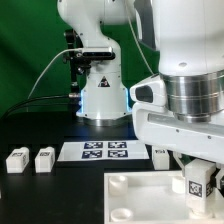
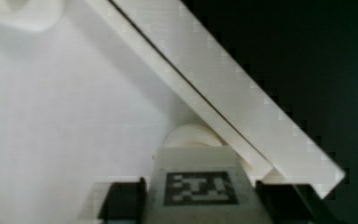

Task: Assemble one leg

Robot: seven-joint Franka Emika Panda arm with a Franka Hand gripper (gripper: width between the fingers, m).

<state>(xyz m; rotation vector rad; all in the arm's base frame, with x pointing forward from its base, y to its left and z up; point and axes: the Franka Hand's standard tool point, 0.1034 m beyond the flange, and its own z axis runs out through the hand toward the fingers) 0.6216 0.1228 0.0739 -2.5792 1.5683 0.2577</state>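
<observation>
My gripper (image 1: pixel 199 187) is shut on a leg (image 1: pixel 198 180), a small white post with a black-and-white tag, and holds it upright over the near right corner of the large white panel (image 1: pixel 135 198). In the wrist view the leg (image 2: pixel 197 180) sits between my two black fingers (image 2: pixel 115 200), its tag facing the camera, right by the panel's raised rim (image 2: pixel 229 100). Its lower end is hidden, so I cannot tell whether it touches a socket. Two more legs (image 1: pixel 18 159) (image 1: pixel 45 158) lie on the table at the exterior view's left, and another (image 1: pixel 160 153) lies behind the panel.
The marker board (image 1: pixel 105 151) lies flat on the black table behind the panel. The robot base (image 1: pixel 100 95) stands at the back with cables running to the exterior view's left. A green backdrop closes off the rear.
</observation>
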